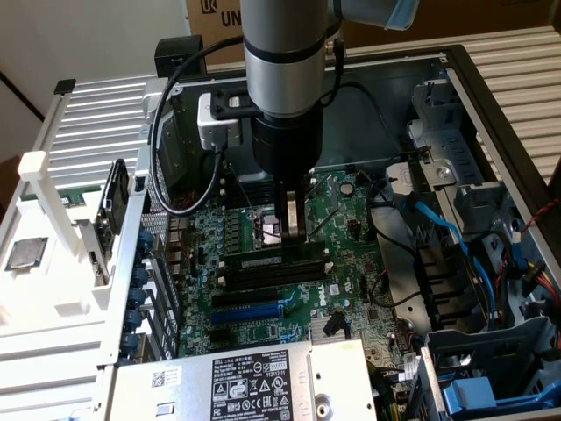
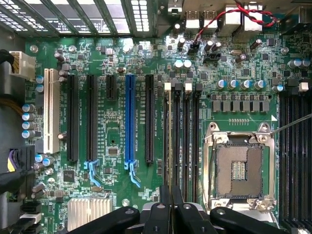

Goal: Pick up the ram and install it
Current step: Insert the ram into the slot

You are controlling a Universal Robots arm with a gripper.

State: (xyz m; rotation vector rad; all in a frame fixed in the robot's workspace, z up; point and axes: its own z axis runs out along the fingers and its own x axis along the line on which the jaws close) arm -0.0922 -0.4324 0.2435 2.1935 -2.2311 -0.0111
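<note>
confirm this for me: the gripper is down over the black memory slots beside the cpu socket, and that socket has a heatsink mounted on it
Not quite. The cpu socket has no heatsink on it. In the wrist view it stands bare, with its contacts showing inside the metal frame. The rest holds: the gripper is down over the black memory slots beside the socket.
</note>
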